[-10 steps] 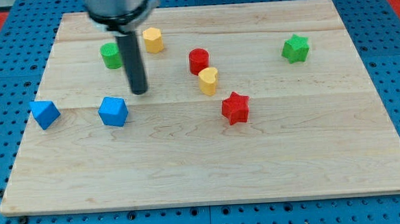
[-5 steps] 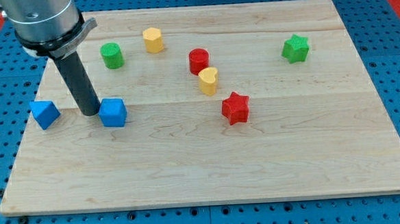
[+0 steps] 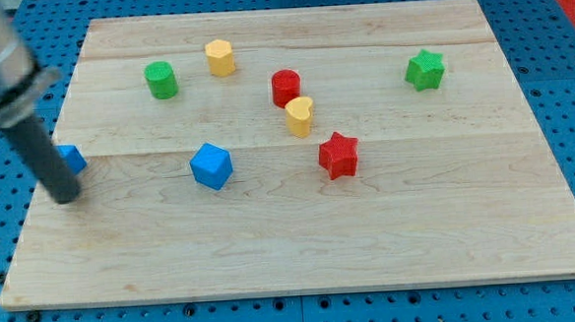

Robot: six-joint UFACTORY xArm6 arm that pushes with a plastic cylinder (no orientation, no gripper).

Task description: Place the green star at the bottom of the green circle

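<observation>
One green star (image 3: 425,69) far rt, my tip (image 3: 65,197) left

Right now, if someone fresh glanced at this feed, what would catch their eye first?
Probably my tip, low at the view's left edge, its rod covering part of a blue block there. Next, the green star alone at the upper right, far across the board from the green circle at the upper left. Between them sits a tight cluster: red cylinder, yellow heart and red star.

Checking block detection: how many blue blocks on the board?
2. One blue cube left of centre; another blue block at the view's left edge, partly hidden behind the rod above my tip.
</observation>
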